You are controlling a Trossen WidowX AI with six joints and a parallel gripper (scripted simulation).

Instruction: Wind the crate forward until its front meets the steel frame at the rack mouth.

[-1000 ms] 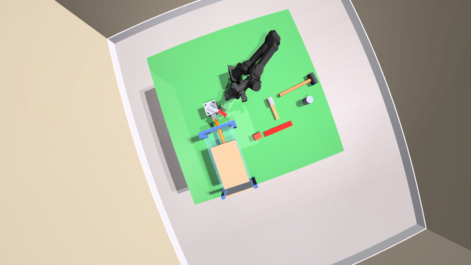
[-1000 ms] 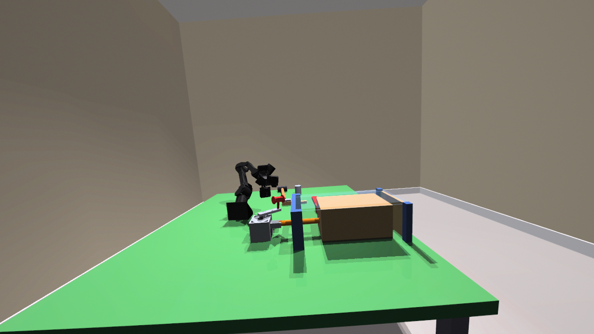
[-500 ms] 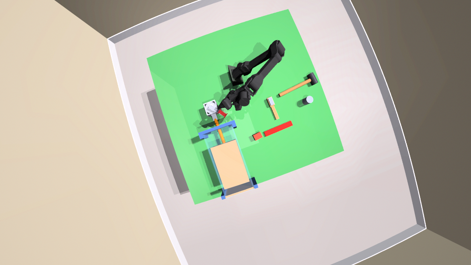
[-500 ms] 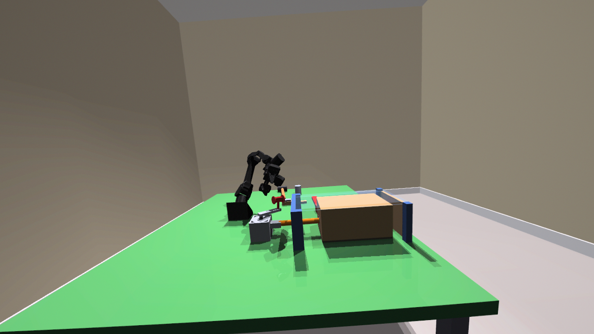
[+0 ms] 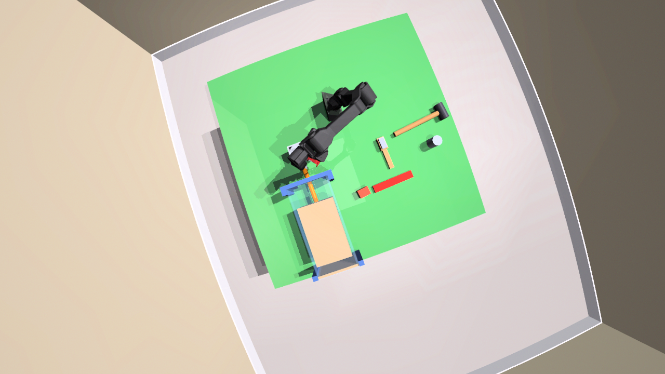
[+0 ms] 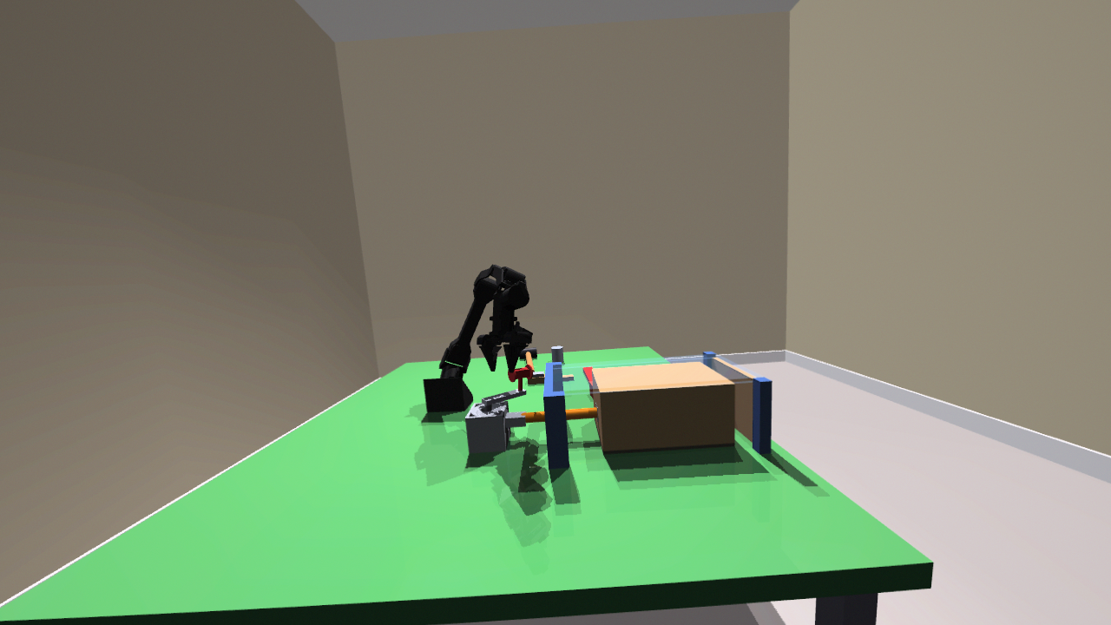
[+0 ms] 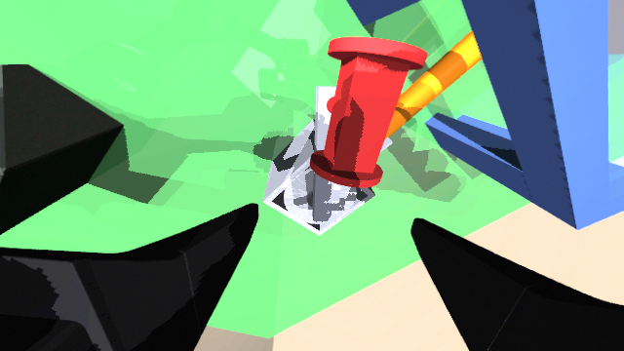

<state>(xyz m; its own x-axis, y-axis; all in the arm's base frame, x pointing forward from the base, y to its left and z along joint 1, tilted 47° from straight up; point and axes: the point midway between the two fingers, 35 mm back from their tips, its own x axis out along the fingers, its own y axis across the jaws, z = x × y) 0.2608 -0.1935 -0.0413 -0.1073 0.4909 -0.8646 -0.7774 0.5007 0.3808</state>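
My gripper is open and empty, fingertips above the winch beside the red grip of the winch handle. In the wrist view the grip stands beyond the gap between the fingers. The handle's grey crank arm sits on top of the grey winch and slopes up towards the grip; its key end is hidden. An orange strap runs through the blue frame to the tan crate. The crate looks flat, its front apart from the frame.
A mallet, a brush-like tool, a grey cylinder, a long red bar and a small red block are on the green bench. The blue frame stands close to the winch.
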